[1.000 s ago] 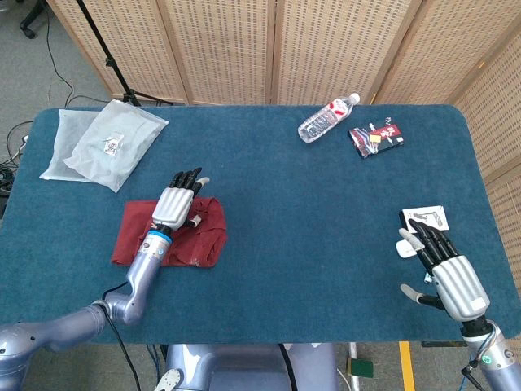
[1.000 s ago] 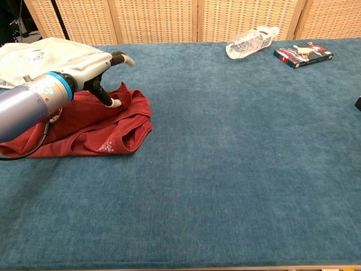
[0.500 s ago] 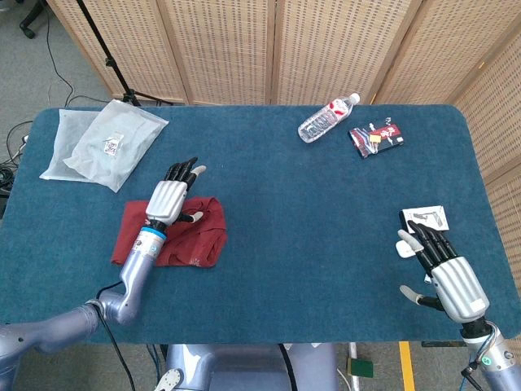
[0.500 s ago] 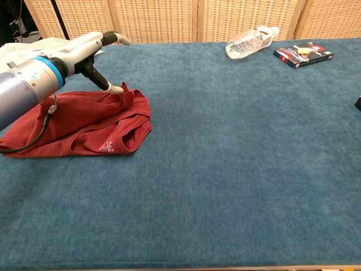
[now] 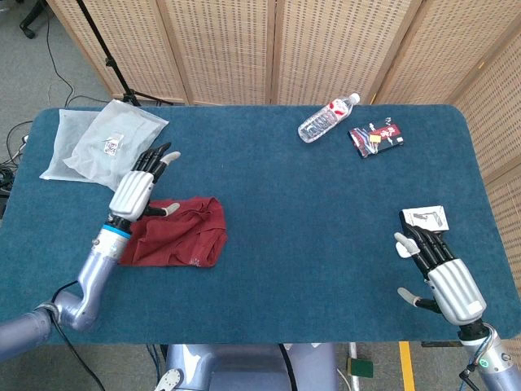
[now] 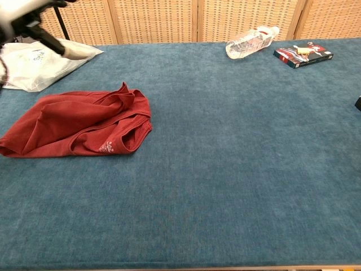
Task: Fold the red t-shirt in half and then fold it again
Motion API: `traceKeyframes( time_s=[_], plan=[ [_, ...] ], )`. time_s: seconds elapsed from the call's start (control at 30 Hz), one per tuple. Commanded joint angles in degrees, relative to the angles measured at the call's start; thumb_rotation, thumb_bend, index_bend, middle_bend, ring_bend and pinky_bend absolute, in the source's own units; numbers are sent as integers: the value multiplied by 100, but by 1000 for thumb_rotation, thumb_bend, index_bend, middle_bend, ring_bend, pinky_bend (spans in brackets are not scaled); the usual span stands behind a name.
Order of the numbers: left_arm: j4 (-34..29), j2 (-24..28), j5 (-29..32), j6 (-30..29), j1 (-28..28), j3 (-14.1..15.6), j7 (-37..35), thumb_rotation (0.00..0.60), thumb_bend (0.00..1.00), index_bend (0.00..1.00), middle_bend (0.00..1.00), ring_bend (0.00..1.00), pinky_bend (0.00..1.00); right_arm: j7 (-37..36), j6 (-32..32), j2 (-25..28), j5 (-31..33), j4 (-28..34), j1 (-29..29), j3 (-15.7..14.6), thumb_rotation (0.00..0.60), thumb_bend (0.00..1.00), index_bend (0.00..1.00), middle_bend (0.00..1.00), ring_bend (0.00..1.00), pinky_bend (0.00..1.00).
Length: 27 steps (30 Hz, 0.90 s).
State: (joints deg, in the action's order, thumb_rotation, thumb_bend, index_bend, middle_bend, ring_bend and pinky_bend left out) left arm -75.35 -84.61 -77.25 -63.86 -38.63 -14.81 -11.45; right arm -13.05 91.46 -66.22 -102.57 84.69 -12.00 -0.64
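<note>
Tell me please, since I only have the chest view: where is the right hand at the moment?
Observer: The right hand sits at the near right of the table, fingers spread, holding nothing.
Operator: Is anything lying close to it?
Observer: Yes, a small white card lies just beyond its fingertips.
Operator: And how does the left hand stand relative to the shirt?
Observer: The left hand is open above the left end of the red t-shirt, which lies bunched, holding none of it.

Silver-backed left hand (image 5: 133, 191), black fingers, blue wrist ring
</note>
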Motion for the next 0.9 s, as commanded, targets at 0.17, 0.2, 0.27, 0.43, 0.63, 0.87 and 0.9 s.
traceKeyframes(
  time_s=[0.17, 0.2, 0.27, 0.43, 0.63, 0.87, 0.9],
  plan=[
    [135, 1184, -714, -74, 632, 782, -1129, 600, 179, 0, 0, 0, 0, 137, -41, -48, -45, 16, -9, -24, 600, 0, 0, 0, 0, 104],
    [249, 1219, -835, -61, 665, 904, -1237, 600, 185, 0, 0, 0, 0, 154, -42, -54, -46, 20, -7, -26, 600, 0, 0, 0, 0, 104],
    [506, 1196, -1007, -60, 723, 1094, -1359, 600, 198, 0, 0, 0, 0, 179, -46, -62, -46, 25, -4, -29, 600, 0, 0, 0, 0, 104],
    [1343, 765, -1166, -65, 863, 1389, -1558, 600, 215, 38, 0, 0, 0, 240, -92, -85, -53, 27, -11, -49, 600, 0, 0, 0, 0, 104],
    [2059, 189, -1243, -129, 825, 1414, -1902, 600, 233, 85, 0, 0, 0, 298, -123, -107, -51, 35, -18, -54, 600, 0, 0, 0, 0, 104],
    [2396, -189, -1337, -8, 653, 1454, -1968, 600, 249, 131, 0, 0, 0, 304, -167, -115, -14, 35, -36, -43, 600, 0, 0, 0, 0, 104],
    [2431, -242, -1341, -5, 636, 1453, -1963, 600, 252, 143, 0, 0, 0, 303, -172, -115, -12, 33, -38, -43, 600, 0, 0, 0, 0, 104]
  ],
)
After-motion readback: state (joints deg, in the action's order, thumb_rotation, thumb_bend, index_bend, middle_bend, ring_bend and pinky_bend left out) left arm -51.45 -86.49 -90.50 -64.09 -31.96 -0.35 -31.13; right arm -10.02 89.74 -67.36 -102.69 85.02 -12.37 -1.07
